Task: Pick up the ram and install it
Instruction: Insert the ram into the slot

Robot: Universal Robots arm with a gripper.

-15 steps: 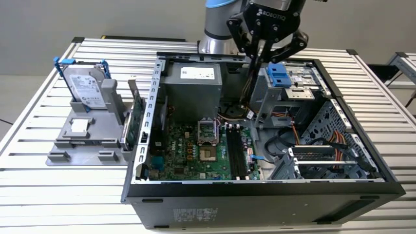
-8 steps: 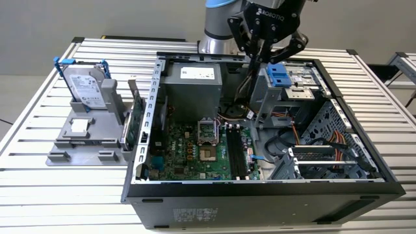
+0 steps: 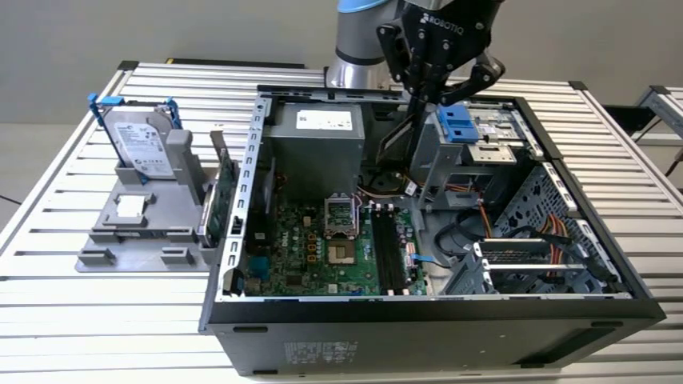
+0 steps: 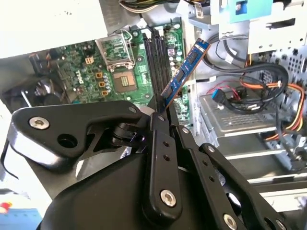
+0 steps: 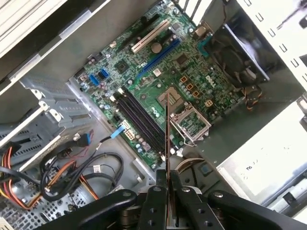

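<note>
My gripper (image 3: 418,96) hangs over the back of the open computer case (image 3: 427,308) and is shut on the ram (image 3: 393,132). The ram is a thin blue-green stick with black chips; it slants down from the fingers toward the motherboard (image 3: 320,244). In both wrist views the ram (image 4: 183,72) (image 5: 167,139) sticks out from between the closed fingertips (image 4: 160,117) (image 5: 159,184), well above the board. The black memory slots (image 3: 389,256) (image 4: 156,55) (image 5: 139,120) lie below it, beside the bare processor socket (image 3: 341,254).
A silver hard drive with blue rails (image 3: 144,144) stands in a grey holder (image 3: 139,232) at the exterior view's left, with a green card (image 3: 219,200) next to the case. Inside are the power supply (image 3: 315,136), a blue-fronted drive bay (image 3: 453,124) and loose cables (image 3: 533,228).
</note>
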